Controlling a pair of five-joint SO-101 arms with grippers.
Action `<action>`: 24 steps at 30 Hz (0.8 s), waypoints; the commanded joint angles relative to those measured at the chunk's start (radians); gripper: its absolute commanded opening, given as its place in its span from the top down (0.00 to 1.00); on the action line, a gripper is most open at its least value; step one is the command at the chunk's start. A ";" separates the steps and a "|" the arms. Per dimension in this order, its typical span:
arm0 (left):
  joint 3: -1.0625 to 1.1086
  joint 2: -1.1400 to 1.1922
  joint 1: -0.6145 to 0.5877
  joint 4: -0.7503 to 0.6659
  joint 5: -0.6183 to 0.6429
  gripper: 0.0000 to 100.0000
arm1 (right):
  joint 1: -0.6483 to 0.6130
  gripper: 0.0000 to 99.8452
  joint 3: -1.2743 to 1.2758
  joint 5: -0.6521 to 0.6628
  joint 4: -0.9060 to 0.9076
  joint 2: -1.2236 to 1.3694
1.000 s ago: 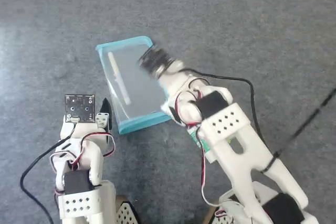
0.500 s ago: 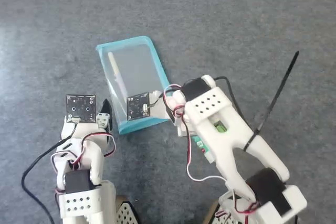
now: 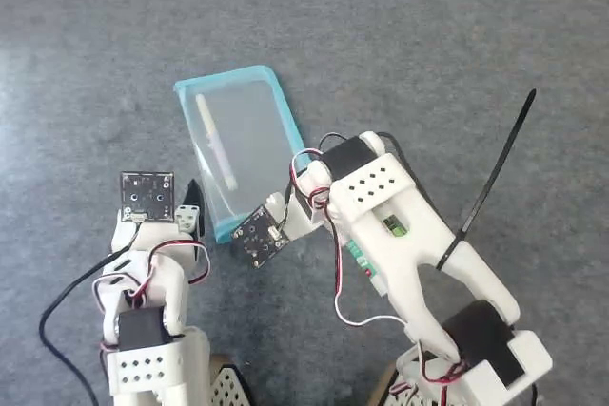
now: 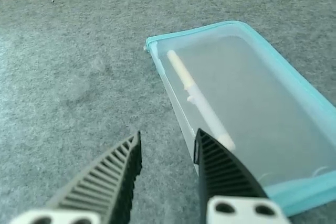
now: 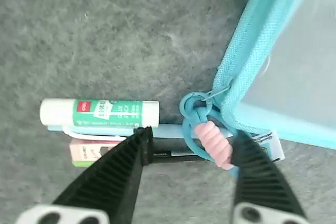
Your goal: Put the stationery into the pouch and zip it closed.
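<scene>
Leftmost, the left gripper [image 4: 167,161] hung low over the grey mat [image 3: 495,54] just beside the pouch's near-left edge, its 2 toothed jaws moderately apart and holding nothing.

Next came the pouch [image 3: 243,145], teal-edged with a clear face, lying flat on the mat. 1 white pen [image 4: 198,98] showed through that face along its left side and looked to be inside already.

At the pouch's near-right corner, the zip pull [image 5: 210,142], a teal loop with a pink cord, trailed onto the mat.

Further right, the right gripper [image 5: 191,145] hovered over that same corner with its jaws wide apart and nothing between them gripped. Below it lay the rest of the stationery, packed side by side just outside the pouch: a glue stick [image 5: 100,113], a blue pen [image 5: 165,129], a black pen [image 5: 168,154] and an eraser [image 5: 84,153].

The risks were plain enough. The pull lay across the pens, right between the jaws, so a closing grip could snag the cord instead of a pen and drag the pouch, which neither gripper held. The round glue stick could roll away if nudged. With 4 items touching, lifting 1 might scatter the others.
</scene>
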 commanded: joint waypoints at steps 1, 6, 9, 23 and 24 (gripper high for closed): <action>-0.013 -0.015 0.006 -0.032 -0.011 0.84 | 0.021 0.70 -0.055 0.026 -0.061 0.015; -0.013 -0.015 0.006 -0.032 -0.011 0.84 | 0.054 0.70 -0.057 0.026 -0.107 0.113; -0.013 -0.015 0.006 -0.032 -0.011 0.84 | 0.062 0.70 -0.075 0.025 -0.110 0.153; -0.013 -0.015 0.006 -0.032 -0.011 0.84 | 0.145 0.76 -0.138 0.021 -0.107 0.289; -0.013 -0.015 0.006 -0.032 -0.011 0.84 | 0.145 0.77 -0.138 0.015 -0.105 0.295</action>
